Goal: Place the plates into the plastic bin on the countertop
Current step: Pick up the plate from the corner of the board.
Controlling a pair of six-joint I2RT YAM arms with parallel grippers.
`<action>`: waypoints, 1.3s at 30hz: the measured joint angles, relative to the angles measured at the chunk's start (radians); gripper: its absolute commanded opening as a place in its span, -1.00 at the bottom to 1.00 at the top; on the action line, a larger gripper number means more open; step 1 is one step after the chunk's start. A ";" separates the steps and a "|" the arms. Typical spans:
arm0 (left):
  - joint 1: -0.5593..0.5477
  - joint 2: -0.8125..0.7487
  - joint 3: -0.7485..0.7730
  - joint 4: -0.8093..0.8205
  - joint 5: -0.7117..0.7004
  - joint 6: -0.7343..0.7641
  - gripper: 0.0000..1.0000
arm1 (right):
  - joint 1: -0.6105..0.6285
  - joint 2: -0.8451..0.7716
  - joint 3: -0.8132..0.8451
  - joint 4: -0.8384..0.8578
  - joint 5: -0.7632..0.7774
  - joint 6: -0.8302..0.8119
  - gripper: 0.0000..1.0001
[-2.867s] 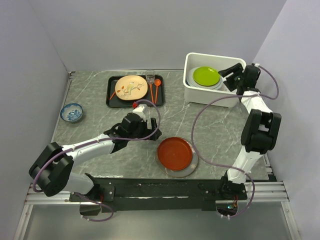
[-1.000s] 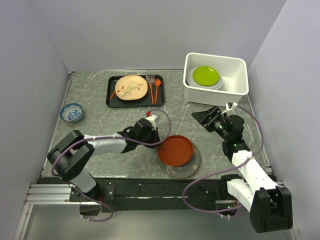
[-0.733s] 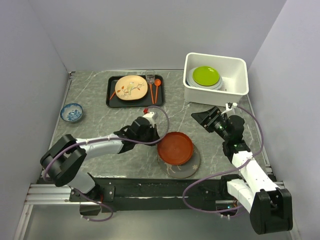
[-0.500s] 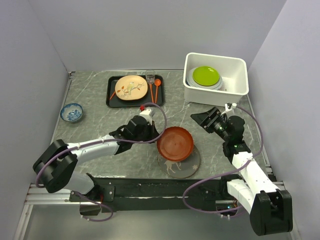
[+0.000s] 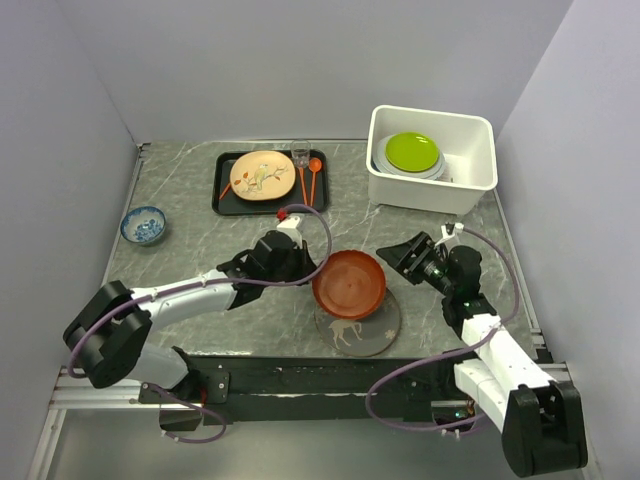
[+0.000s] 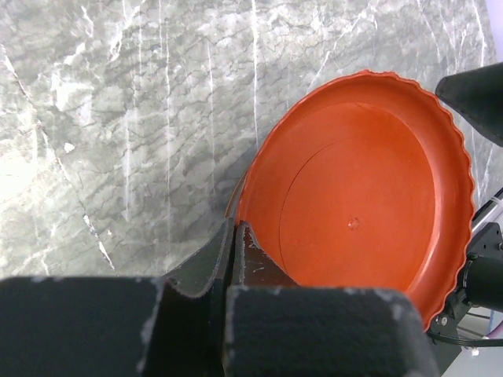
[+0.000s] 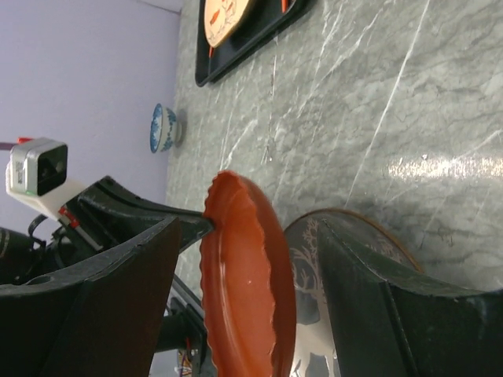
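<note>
My left gripper [image 5: 316,272] is shut on the left rim of a red-brown plate [image 5: 350,283], holding it tilted above the countertop [image 5: 190,255]. The left wrist view shows the fingers [image 6: 233,239] pinching that scalloped plate [image 6: 365,196] at its edge. To the right, my right gripper [image 5: 398,258] stands open and faces the plate's right rim. In the right wrist view the plate [image 7: 247,298] sits edge-on between its two spread fingers [image 7: 118,298], with no contact visible. The white plastic bin [image 5: 430,195] at the back right holds a lime green plate [image 5: 413,151] on paler plates.
A grey plate with a deer pattern [image 5: 360,328] lies under the lifted plate. A black tray [image 5: 225,190] at the back carries a cream floral plate [image 5: 262,174] and orange cutlery [image 5: 309,175]. A small blue-patterned bowl [image 5: 143,224] stands at the far left.
My left gripper has lifted and tilted the red-brown plate off the deer plate. The right arm came away from the bin and moved left toward the plate's right rim.
</note>
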 measured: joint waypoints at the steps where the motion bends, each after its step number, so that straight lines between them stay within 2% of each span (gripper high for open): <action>1: 0.000 0.006 0.002 0.002 0.002 -0.001 -0.99 | 0.000 -0.010 -0.004 -0.005 0.000 -0.001 0.53; 9: 0.000 0.041 0.005 0.029 0.038 -0.010 -0.99 | 0.002 -0.063 -0.053 -0.045 0.003 -0.019 0.51; 18: 0.000 0.041 0.010 0.036 0.044 -0.011 -0.99 | 0.026 -0.018 -0.084 -0.038 -0.014 -0.031 0.40; 20: 0.000 0.040 0.010 0.036 0.044 -0.011 -0.99 | 0.042 0.014 -0.084 -0.019 -0.024 -0.030 0.25; 24: 0.000 0.034 0.010 0.035 0.043 -0.011 -0.99 | 0.076 0.071 -0.084 0.031 -0.048 -0.024 -0.33; 25: 0.000 0.032 0.010 0.036 0.043 -0.011 -0.99 | 0.085 0.086 -0.084 0.046 -0.053 -0.021 -0.62; 28: 0.000 0.026 0.010 0.030 0.034 -0.010 -0.99 | 0.104 0.121 -0.084 0.078 -0.064 -0.011 -1.00; 34: 0.005 0.018 0.010 0.028 0.017 -0.010 -0.96 | 0.111 0.099 -0.091 0.090 -0.050 -0.004 -1.00; 35: 0.005 0.018 0.010 0.029 0.018 -0.010 -0.89 | 0.112 0.089 -0.092 0.087 -0.048 -0.005 -1.00; 36: 0.005 0.018 0.010 0.031 0.018 -0.011 -0.71 | 0.113 0.076 -0.092 0.081 -0.045 -0.007 -1.00; 37: 0.004 0.018 0.010 0.034 0.018 -0.011 0.03 | 0.114 0.067 -0.092 0.076 -0.041 -0.009 -1.00; 39: 0.004 0.017 0.010 0.036 0.019 -0.009 0.58 | 0.114 0.055 -0.093 0.069 -0.035 -0.010 -1.00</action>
